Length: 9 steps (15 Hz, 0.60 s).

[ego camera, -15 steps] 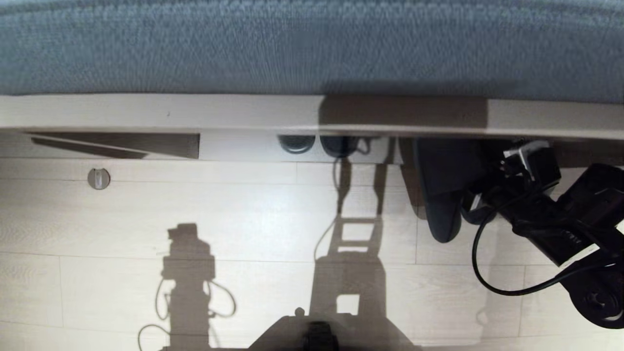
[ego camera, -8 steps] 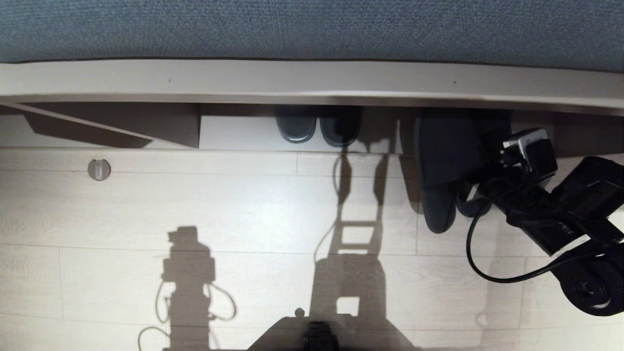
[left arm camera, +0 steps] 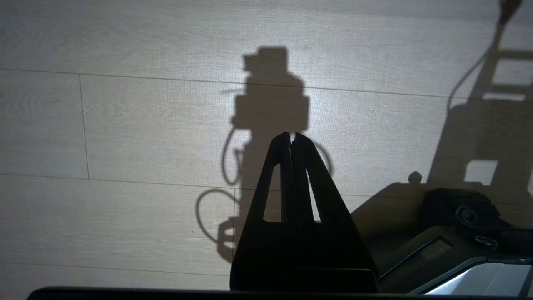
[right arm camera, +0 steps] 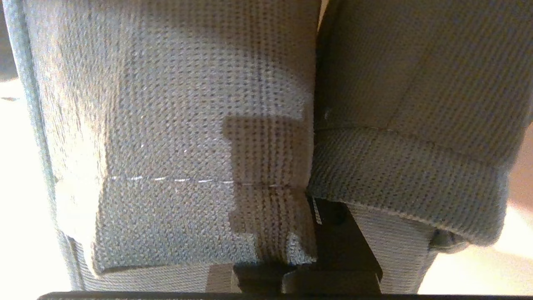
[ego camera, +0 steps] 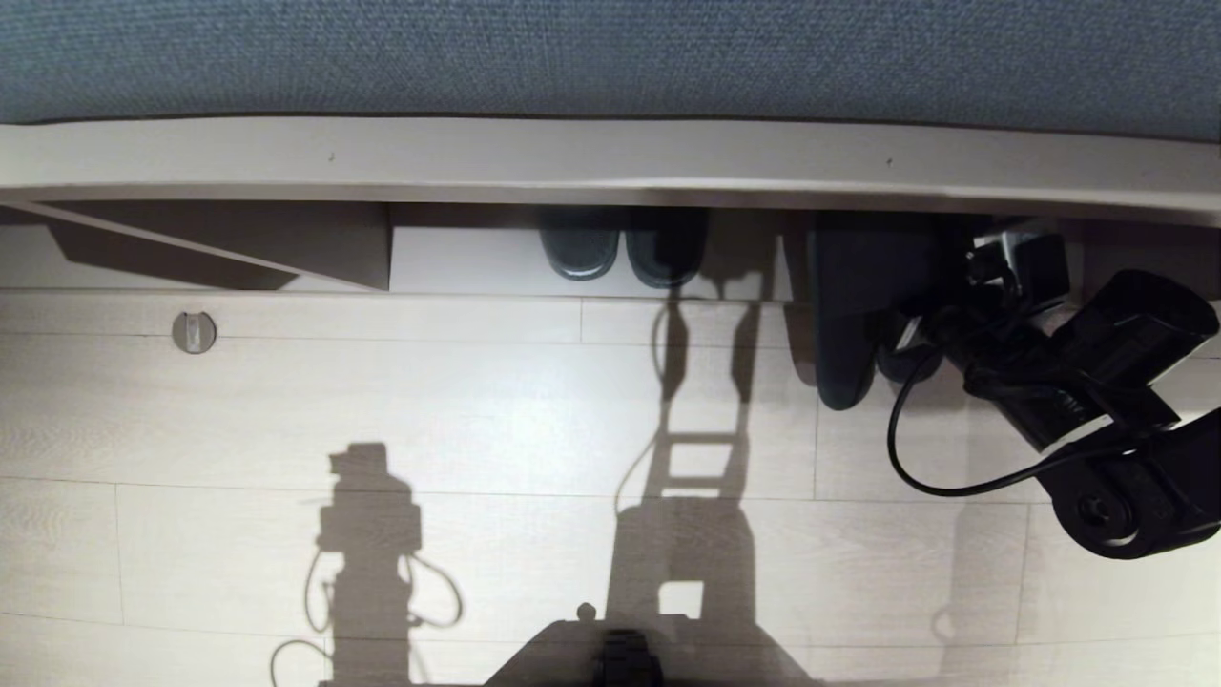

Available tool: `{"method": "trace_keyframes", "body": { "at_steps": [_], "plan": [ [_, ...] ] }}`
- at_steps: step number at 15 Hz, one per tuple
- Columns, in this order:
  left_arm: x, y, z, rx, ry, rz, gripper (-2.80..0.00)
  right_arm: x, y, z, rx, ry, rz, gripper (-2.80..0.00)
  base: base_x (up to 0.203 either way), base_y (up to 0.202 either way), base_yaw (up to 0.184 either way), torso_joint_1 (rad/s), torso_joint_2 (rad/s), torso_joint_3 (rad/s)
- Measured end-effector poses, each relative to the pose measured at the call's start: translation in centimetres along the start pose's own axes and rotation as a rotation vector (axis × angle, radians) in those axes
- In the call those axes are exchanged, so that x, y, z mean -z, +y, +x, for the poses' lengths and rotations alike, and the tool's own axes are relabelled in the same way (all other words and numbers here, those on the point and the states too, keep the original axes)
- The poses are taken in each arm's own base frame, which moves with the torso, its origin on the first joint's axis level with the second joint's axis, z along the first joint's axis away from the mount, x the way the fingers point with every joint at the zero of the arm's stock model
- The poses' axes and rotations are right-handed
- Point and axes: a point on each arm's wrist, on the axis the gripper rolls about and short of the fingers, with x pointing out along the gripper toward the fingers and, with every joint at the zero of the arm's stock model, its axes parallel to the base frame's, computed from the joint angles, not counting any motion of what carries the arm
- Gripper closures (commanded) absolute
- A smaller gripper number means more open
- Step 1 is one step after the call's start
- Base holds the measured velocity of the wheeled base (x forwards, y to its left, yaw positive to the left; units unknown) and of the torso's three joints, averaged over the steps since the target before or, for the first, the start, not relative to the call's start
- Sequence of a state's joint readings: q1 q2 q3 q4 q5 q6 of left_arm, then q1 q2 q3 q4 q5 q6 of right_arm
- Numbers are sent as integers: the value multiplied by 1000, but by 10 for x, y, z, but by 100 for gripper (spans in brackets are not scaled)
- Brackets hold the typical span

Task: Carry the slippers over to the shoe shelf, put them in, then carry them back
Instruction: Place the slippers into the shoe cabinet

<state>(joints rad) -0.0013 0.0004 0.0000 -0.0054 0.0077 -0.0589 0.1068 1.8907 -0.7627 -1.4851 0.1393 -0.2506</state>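
Slippers (ego camera: 844, 315) hang clamped in my right claw (ego camera: 901, 334), toes already under the lip of the shoe shelf (ego camera: 610, 157), heels out over the floor (ego camera: 477, 410). Left of the claw, a glossier dark pair (ego camera: 625, 248) sits in the neighbouring bay. My left claw (left arm camera: 291, 139) is pressed together, idle. I judge insertion half done; release and the trip back remain.
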Motion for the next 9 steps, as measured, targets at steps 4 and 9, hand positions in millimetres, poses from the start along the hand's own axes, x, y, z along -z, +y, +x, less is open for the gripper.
{"method": "trace_keyframes", "body": {
  "at_steps": [4, 9],
  "plan": [
    [0, 0, 0, 1, 0, 0, 0, 0, -1, 9, 3, -15, -1, 0, 0, 0, 0, 0, 0, 0],
    [0, 0, 0, 1, 0, -1, 0, 3, -2, 19, 2, -32, -3, 0, 0, 0, 0, 0, 0, 0]
  ]
}}
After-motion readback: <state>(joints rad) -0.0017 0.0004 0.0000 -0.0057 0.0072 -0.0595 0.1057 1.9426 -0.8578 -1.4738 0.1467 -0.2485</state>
